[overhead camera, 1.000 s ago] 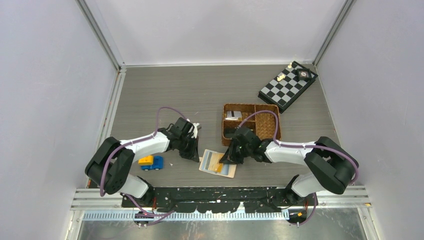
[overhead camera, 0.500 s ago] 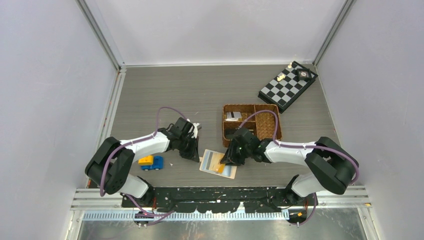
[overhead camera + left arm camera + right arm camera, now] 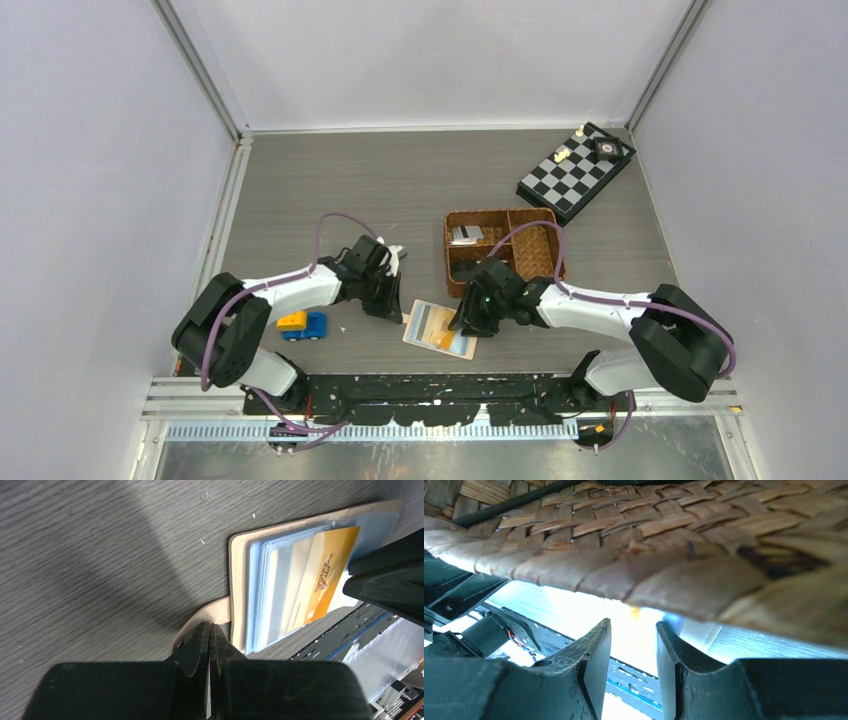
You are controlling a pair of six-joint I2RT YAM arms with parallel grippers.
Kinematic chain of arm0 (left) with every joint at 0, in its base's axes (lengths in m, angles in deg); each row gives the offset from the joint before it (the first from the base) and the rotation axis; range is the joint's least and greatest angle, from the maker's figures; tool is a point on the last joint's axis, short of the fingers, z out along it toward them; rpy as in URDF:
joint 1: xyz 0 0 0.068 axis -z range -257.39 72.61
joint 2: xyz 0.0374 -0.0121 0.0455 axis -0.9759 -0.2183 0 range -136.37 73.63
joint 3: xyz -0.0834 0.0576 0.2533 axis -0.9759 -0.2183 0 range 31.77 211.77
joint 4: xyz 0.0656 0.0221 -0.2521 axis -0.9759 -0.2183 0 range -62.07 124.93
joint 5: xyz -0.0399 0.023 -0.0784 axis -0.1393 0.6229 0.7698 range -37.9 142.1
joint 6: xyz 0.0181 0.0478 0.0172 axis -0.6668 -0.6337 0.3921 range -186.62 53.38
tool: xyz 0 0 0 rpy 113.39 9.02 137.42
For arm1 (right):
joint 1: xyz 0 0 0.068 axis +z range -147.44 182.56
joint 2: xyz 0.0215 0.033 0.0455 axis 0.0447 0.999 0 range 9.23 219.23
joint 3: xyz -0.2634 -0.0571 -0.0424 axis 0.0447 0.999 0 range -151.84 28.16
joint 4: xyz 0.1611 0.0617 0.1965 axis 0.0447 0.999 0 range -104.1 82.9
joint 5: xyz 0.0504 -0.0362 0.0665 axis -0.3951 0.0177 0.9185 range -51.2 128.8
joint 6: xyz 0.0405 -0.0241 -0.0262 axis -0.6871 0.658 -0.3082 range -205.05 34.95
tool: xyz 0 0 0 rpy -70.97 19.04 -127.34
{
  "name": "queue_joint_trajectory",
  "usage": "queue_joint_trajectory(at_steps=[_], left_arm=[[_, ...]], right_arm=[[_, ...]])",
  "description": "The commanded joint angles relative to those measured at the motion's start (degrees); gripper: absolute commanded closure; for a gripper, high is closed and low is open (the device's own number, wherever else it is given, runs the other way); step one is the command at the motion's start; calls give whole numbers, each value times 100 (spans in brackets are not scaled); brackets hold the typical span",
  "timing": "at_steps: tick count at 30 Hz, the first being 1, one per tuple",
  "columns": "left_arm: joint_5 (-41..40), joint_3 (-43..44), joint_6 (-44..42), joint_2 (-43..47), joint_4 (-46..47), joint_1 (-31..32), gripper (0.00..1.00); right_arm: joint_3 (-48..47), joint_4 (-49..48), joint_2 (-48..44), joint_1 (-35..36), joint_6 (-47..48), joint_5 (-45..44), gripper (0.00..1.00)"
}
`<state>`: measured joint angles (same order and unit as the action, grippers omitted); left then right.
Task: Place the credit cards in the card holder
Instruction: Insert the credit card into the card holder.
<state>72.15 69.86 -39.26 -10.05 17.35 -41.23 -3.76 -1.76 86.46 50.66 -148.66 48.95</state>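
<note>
Two arms, top view: the left gripper [image 3: 388, 303] and the right gripper [image 3: 463, 322] reach in from either side over a grey table [image 3: 350, 190].
Card holder [image 3: 436, 330], top view: open and flat between the two sets of fingertips, close against both.
Woven basket [image 3: 535, 250]: brown, divided, just behind the right fingers. A silver-grey card [image 3: 465, 233] lies in its far-left compartment.
Chessboard [image 3: 575, 172]: well beyond the right fingers, in the far right corner.
Toy truck [image 3: 302, 324]: yellow and blue, to the outer side of the left fingers, apart from them.
Left fingers [image 3: 195, 650], left wrist view: pressed together with no gap. Their tips lie over the beige snap tab [image 3: 197, 622]; I cannot tell whether they pinch it or press on it.
Card holder, left wrist view: just ahead of the left fingertips, its pale blue clear pockets facing up.
Yellow VIP card [image 3: 327, 575]: lies on the pockets, one part under a clear sleeve. Its far end meets the right gripper's black fingers.
Right fingers [image 3: 594, 665], right wrist view: moderately apart, nothing between them.
Basket, right wrist view: its woven wall fills the space above the fingertips.
Small yellow corner [image 3: 635, 612]: just past the gap, too little to identify.
</note>
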Motion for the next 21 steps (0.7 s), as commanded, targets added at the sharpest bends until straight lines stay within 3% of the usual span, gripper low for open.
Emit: queue_joint_trajectory(at_steps=[1,11,21], left_arm=[[-152,-38,-193,-91,114,5,100],[-51,-38,-235,-90,130,6,100],[29,-38,-248,-83,147,14,100]], right_arm=[[-47,477,149,83,29,-396,58],[-472,188,687,283,348,-523,70],[-833,374,1086,459,439,-665,71]])
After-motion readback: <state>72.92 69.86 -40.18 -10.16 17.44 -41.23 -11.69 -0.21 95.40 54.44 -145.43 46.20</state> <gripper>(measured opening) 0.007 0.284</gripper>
